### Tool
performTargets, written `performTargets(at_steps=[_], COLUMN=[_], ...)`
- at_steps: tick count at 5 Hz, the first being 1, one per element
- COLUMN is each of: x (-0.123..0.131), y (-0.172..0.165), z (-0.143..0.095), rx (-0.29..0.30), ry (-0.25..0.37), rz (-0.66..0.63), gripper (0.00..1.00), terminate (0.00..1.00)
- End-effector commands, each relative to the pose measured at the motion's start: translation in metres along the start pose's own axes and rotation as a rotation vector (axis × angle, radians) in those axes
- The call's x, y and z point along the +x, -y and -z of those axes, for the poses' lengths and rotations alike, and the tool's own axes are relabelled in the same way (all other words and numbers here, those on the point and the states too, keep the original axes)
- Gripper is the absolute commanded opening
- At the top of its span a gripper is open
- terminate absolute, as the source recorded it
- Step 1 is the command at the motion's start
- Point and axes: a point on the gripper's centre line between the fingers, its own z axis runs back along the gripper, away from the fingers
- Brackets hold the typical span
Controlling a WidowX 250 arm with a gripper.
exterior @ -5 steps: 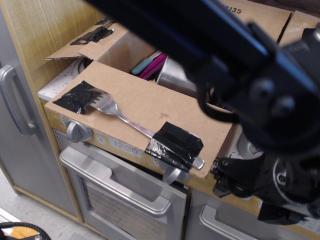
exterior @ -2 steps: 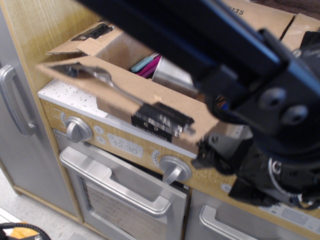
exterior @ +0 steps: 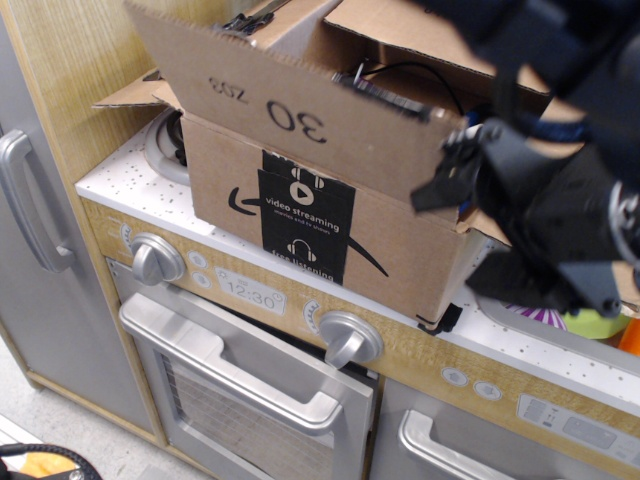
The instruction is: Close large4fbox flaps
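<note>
The large brown cardboard box point(exterior: 400, 255) stands on the toy stove top, with its smile-arrow logo and black "video streaming" tape strip point(exterior: 305, 225) facing me. Its front flap point(exterior: 280, 110), printed "30 Z03", stands raised and about upright. Black tape point(exterior: 245, 20) peeks over the flap's top edge; the fork is hidden. The back flap point(exterior: 400, 30) is up behind it. The left flap point(exterior: 135, 95) lies outward. My black gripper point(exterior: 455, 165) is at the front flap's right end, against its edge. Its jaws are blurred.
The white speckled stove top point(exterior: 115, 170) carries the box. Below are two oven knobs point(exterior: 155, 262) point(exterior: 348, 338), a 12:30 clock point(exterior: 250, 297) and the oven door handle point(exterior: 240, 375). A grey door handle point(exterior: 25, 200) is at left. A green object point(exterior: 595, 322) lies at right.
The front flap swung up from lying flat outward, fork side up, to standing raised and about upright. My gripper rose with it from below the flap's right end.
</note>
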Motion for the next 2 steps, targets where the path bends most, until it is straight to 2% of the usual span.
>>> performTargets(at_steps=[1,2], x=[0.042,0.06], y=[-0.031,-0.043], z=[-0.002,0.014], rx=[-0.053,-0.207], ry=[0.093,0.087], rz=[0.105,0.158], gripper=[1.0,1.0], terminate=[0.0,0.0])
